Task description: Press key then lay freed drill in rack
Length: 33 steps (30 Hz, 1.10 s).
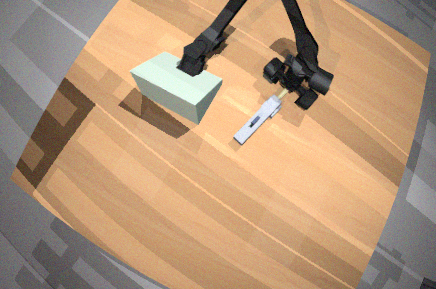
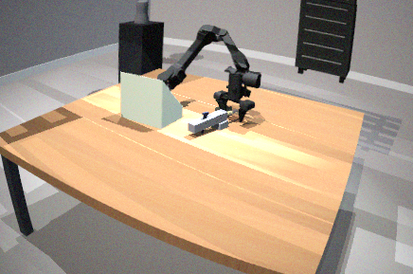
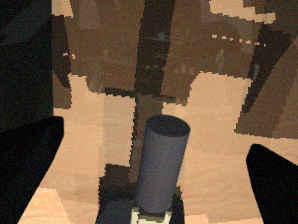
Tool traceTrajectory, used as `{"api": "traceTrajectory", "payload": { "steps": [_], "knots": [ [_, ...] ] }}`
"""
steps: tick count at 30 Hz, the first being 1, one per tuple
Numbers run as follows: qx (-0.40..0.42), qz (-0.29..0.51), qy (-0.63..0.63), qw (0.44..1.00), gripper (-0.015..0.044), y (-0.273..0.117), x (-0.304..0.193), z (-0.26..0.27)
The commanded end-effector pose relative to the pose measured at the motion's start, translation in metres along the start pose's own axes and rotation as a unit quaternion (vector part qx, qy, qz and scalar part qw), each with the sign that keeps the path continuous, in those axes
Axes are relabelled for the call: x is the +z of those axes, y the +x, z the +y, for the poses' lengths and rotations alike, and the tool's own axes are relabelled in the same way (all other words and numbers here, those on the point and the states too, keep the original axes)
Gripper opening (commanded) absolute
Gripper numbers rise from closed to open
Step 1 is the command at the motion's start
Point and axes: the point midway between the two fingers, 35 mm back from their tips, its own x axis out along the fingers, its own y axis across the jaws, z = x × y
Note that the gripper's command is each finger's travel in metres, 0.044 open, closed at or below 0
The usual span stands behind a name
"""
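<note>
A pale grey bar-shaped holder (image 1: 244, 134) (image 2: 194, 127) lies on the table. The dark blue key (image 1: 255, 121) (image 2: 205, 115) sits in its slot. The drill's pale yellow part (image 1: 283, 94) (image 3: 150, 217) sticks out of the holder's far end, and its dark grey round body (image 3: 162, 170) shows in the wrist view. My gripper (image 1: 290, 84) (image 2: 232, 112) (image 3: 157, 139) is wide open, its fingers apart on either side of the drill with gaps to both. In the top view the gripper hides the drill's dark body. How deep the key sits cannot be told.
A tall pale green wedge-shaped block (image 1: 165, 88) (image 2: 142, 100) stands left of the holder, close to the arm's base. I cannot tell whether it is the rack. The arm arches over the back of the wooden table (image 1: 225, 201) (image 2: 189, 176).
</note>
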Motion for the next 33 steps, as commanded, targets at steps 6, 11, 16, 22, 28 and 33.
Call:
{"api": "traceTrajectory", "payload": {
  "steps": [6,11,16,22,28,33],
  "knots": [
    [0.000,0.000,0.000,1.000,0.0256,-0.0002,0.0003,-0.0001],
    [0.000,0.000,0.000,1.000,0.0125,-0.0002,0.0003,-0.0001],
    [0.000,0.000,0.000,1.000,0.0013,-0.0002,0.0003,-0.0001],
    [0.000,0.000,0.000,1.000,0.0000,-0.0002,0.0003,-0.0001],
    [0.001,-0.002,-0.001,1.000,0.0000,-0.0022,-0.0002,0.0008],
    [0.001,-0.002,-0.001,1.000,0.0000,-0.0027,-0.0003,0.0010]
  ]
}}
